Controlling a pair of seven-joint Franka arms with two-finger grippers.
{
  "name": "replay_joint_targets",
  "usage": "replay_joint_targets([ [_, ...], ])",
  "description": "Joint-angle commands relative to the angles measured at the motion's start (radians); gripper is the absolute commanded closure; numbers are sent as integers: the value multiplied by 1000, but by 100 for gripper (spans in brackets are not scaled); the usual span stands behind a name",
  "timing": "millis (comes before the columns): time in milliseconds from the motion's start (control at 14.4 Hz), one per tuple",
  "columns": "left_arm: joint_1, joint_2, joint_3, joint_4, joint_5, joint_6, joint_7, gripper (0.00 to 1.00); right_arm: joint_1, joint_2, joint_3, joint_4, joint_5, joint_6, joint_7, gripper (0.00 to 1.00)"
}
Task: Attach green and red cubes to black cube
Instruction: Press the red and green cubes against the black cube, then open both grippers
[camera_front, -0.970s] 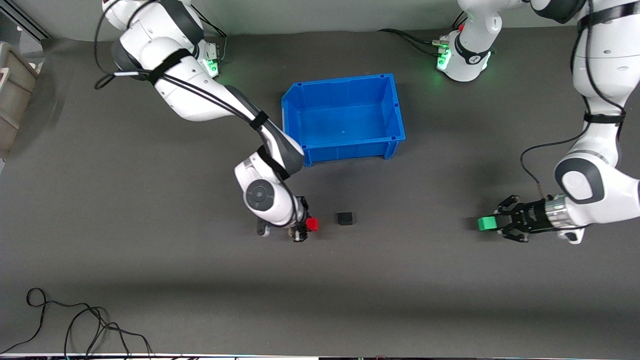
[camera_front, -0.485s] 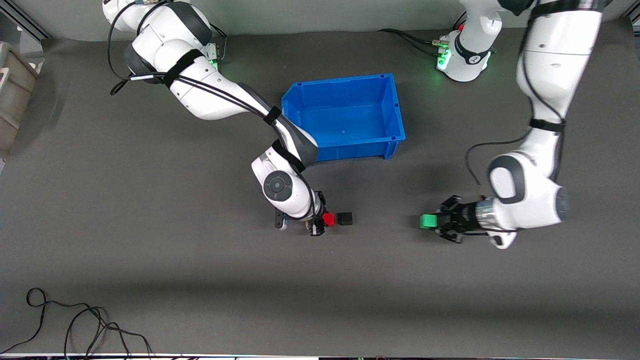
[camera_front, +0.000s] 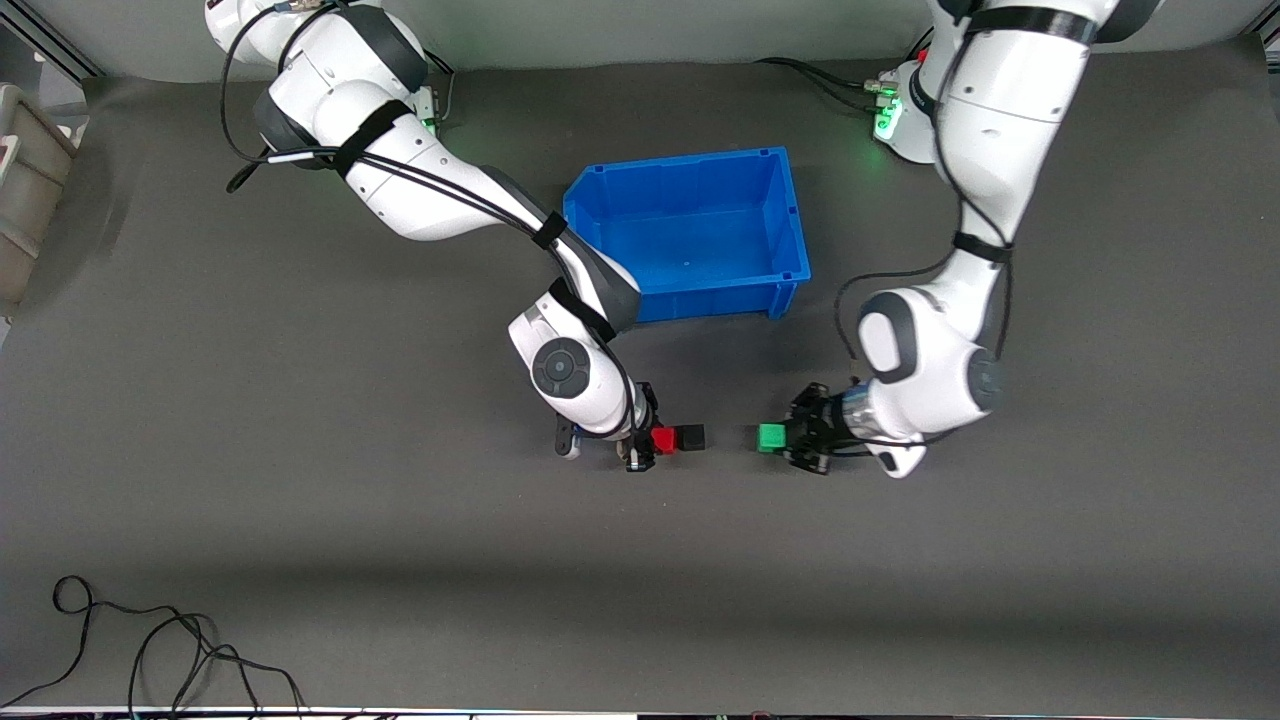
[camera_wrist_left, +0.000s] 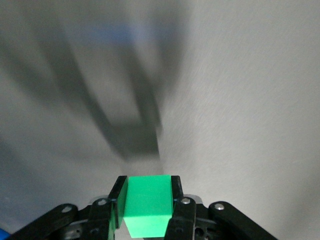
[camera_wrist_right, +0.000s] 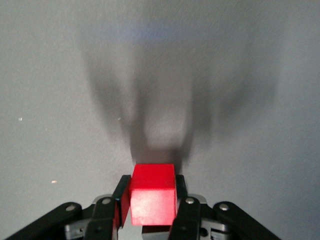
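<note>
While the right gripper (camera_front: 652, 443) clamps the red cube (camera_front: 663, 439) between its fingers and holds it against the black cube (camera_front: 691, 436) on the grey mat (camera_front: 400, 560), the left gripper (camera_front: 783, 440) grips the green cube (camera_front: 770, 437) low over the mat, near the black cube but apart from it, toward the left arm's end of the table. All three cubes lie nearer to the front camera than the blue bin (camera_front: 783, 210).
</note>
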Motion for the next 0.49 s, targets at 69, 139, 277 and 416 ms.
replay_joint_targets([
  [69,-76,21,12,-1,-66,84,-47,77,15,38,1,42,-33,29,43,76],
  [139,-93,27,7,0,-86,103,-51,77,15,38,1,42,-33,30,43,76],
  [277,-107,34,6,5,-95,108,-63,77,18,38,1,42,-33,30,43,76],
  [416,-115,49,-8,20,-94,146,-102,77,18,38,1,42,-33,30,43,76],
])
